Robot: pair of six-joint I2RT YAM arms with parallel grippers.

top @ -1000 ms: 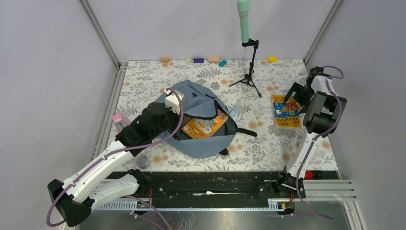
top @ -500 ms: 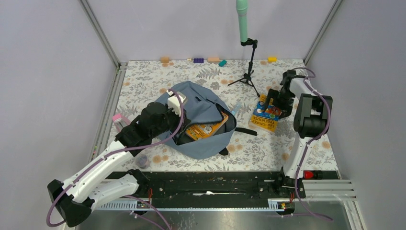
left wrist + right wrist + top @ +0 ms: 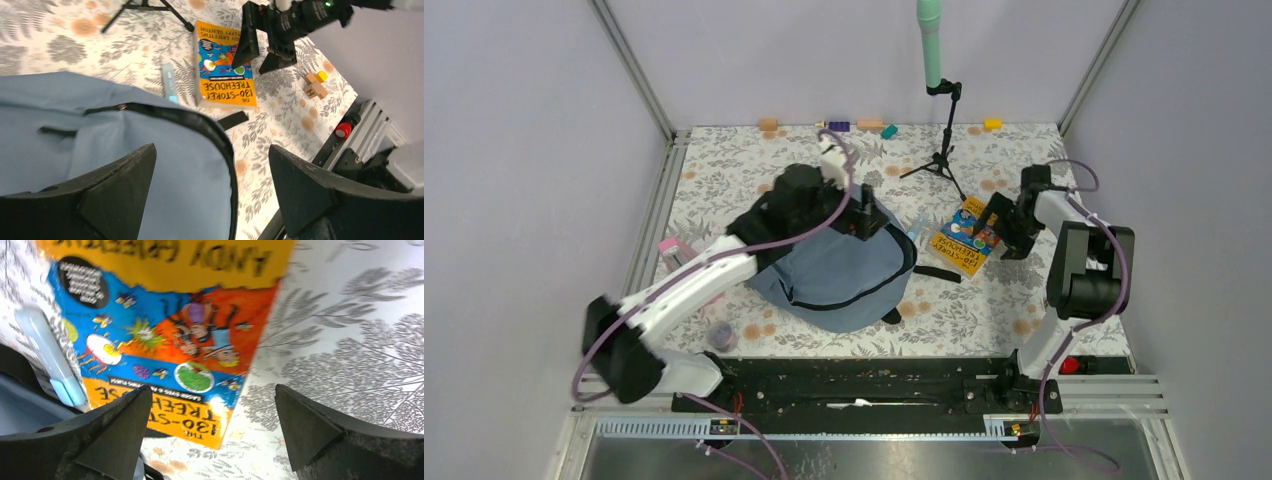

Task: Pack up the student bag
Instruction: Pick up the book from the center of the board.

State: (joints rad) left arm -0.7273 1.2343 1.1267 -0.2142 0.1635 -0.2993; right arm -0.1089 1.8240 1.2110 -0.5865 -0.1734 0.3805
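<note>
Top external: right tool (image 3: pixel 996 232), spread beside the student bag (image 3: pixel 844 280), should straddle the book (image 3: pixel 954 250) squarely; left tool (image 3: pixel 864 215) also spread.

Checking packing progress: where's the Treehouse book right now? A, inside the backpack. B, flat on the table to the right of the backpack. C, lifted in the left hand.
B: the book lies flat on the table just right of the student bag, under the open right hand.

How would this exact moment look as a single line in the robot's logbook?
left gripper open over student bag | right gripper open over book | book flat on table, outside student bag
</note>
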